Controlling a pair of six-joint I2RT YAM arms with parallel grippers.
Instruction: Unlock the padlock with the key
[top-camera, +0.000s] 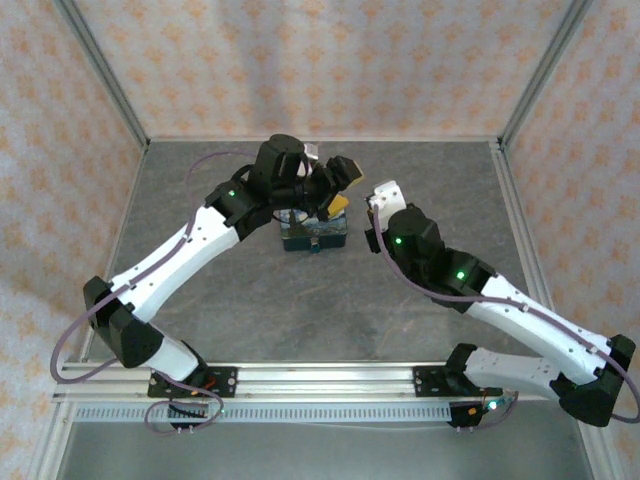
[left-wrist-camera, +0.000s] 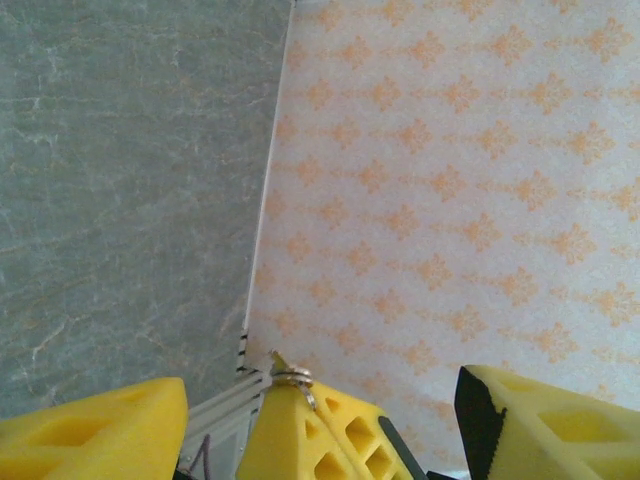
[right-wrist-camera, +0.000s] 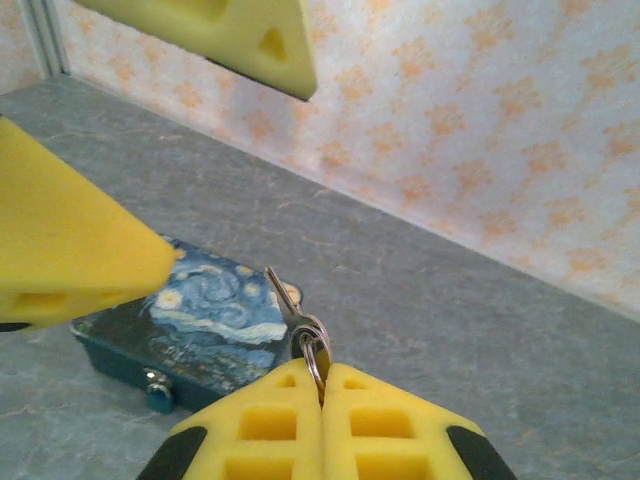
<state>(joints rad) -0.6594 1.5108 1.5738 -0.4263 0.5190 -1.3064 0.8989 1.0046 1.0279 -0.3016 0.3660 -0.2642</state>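
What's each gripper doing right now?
Left gripper: open, holding nothing.
Right gripper: closed on the key, pinched at its ring.

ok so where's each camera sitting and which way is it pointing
Top external: above and behind the bases, looking down at the table; left arm and right arm reach toward the tin.
Left wrist: on the left arm, facing the table edge and wall; open left gripper at bottom.
Right wrist: on the right arm, looking low across the table at the tin; shut right gripper holds the key.
Shared: both wrist views show the right gripper with the key ring.
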